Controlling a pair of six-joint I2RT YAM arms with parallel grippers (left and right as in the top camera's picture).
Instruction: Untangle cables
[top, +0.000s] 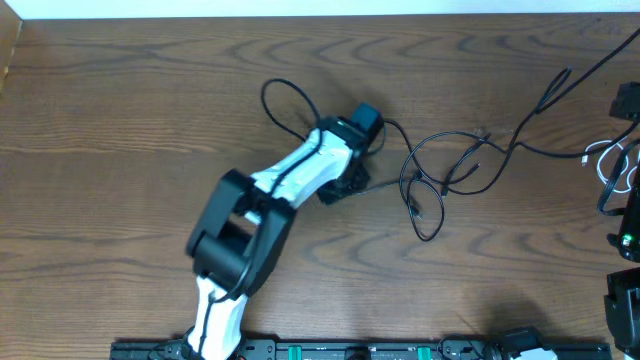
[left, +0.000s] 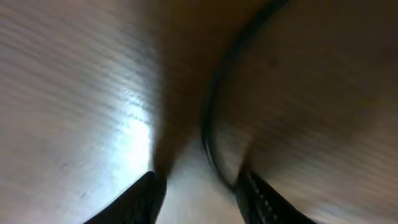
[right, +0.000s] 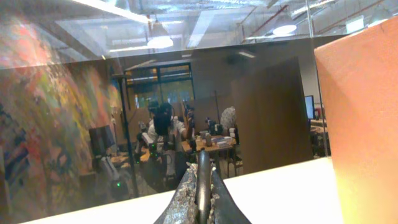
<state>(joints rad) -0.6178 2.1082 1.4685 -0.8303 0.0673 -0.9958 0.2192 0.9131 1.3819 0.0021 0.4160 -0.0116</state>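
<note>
The long black cable (top: 540, 105) runs from the upper right into a loose tangle right of centre, then loops on behind my left arm. The white cable (top: 603, 158) lies bunched at the right edge. My left gripper (top: 340, 188) is down at the table beside the tangle. In the left wrist view the left gripper (left: 199, 177) stands open, jaws apart. A curve of black cable (left: 208, 124) lies on the wood between them, close to the right finger (left: 261, 199). My right gripper (right: 203, 168) is shut and points into the room, with a thin dark strip between its tips.
The wooden table (top: 120, 120) stretches to a white wall at the back. My right arm (top: 625, 215) shows partly at the right edge, near the white cable. An orange panel (right: 360, 124) fills the right of the right wrist view.
</note>
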